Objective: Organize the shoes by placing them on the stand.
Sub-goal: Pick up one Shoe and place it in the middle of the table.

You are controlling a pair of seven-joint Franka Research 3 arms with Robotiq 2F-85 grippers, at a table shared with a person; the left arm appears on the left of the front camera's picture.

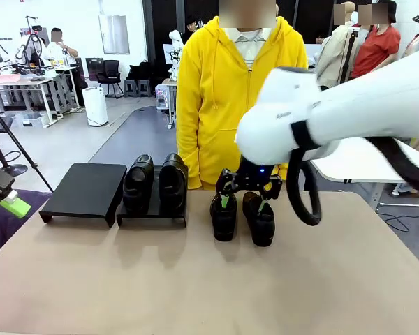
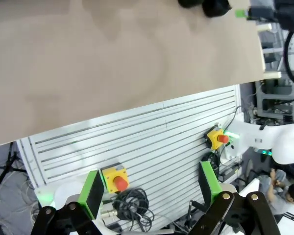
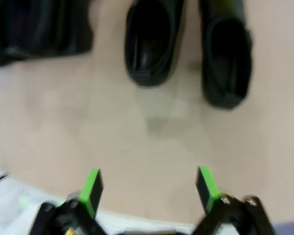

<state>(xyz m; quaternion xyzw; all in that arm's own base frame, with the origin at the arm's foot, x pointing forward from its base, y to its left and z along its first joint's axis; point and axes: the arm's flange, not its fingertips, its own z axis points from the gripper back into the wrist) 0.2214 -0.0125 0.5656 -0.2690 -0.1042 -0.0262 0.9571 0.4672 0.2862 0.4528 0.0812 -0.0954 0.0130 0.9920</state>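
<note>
You see the right pincer [image 1: 244,203], jaws spread and empty, near two shoes [image 1: 223,216] on the bench [image 1: 195,279]; left pincer [image 2: 154,193] likewise spread

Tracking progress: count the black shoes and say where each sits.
4 shoes: two side by side on the right-hand stand; two on the table beside it, by the right gripper. None seems hidden.
</note>
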